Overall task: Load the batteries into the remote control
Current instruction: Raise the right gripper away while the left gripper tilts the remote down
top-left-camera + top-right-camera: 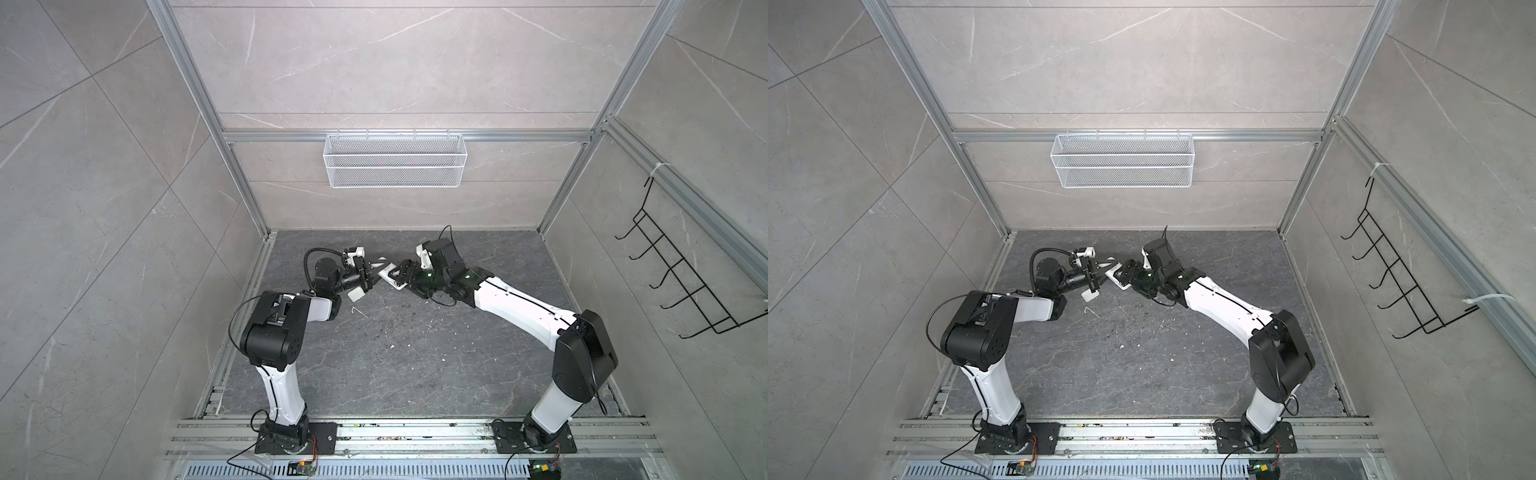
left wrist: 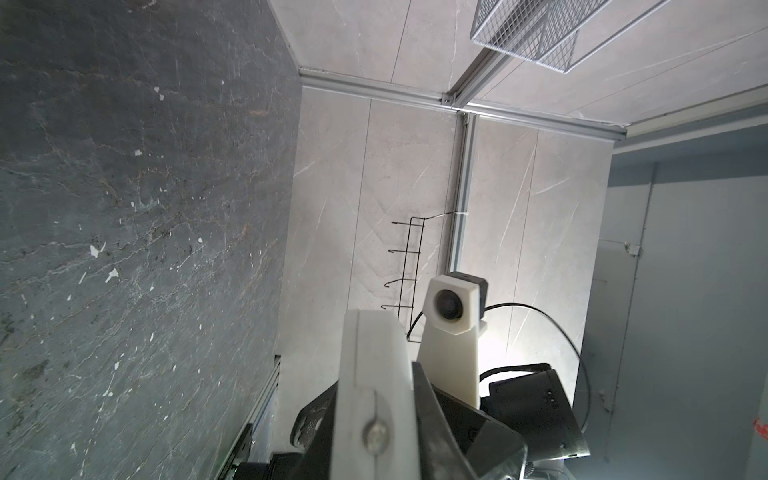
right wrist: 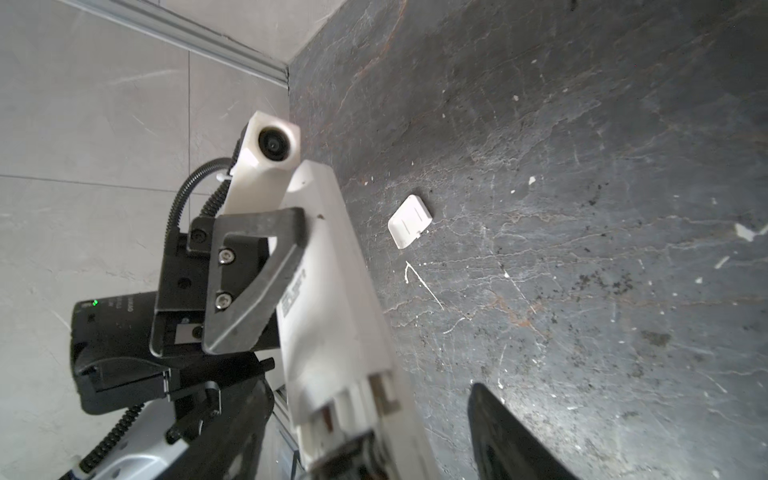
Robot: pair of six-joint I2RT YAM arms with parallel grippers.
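- Left gripper [image 1: 372, 277], clamped tight, grips the remote control [image 1: 390, 279] at a top view's centre, likely to steady it.
- Right gripper [image 1: 402, 270] stands open, jaws straddling the remote's uncovered battery end.
- Batteries not visible; battery cover [image 3: 409, 222] lies on the table [image 3: 582, 166].

No text, brand or number is legible in any view. In the right wrist view, the remote control [image 3: 332, 332] bears a printed label [image 3: 293, 296] on its white back: dark blocks of print, too blurred to read. Faint pale lettering on the left arm's black wrist housing [image 3: 118, 332] is likewise unreadable.
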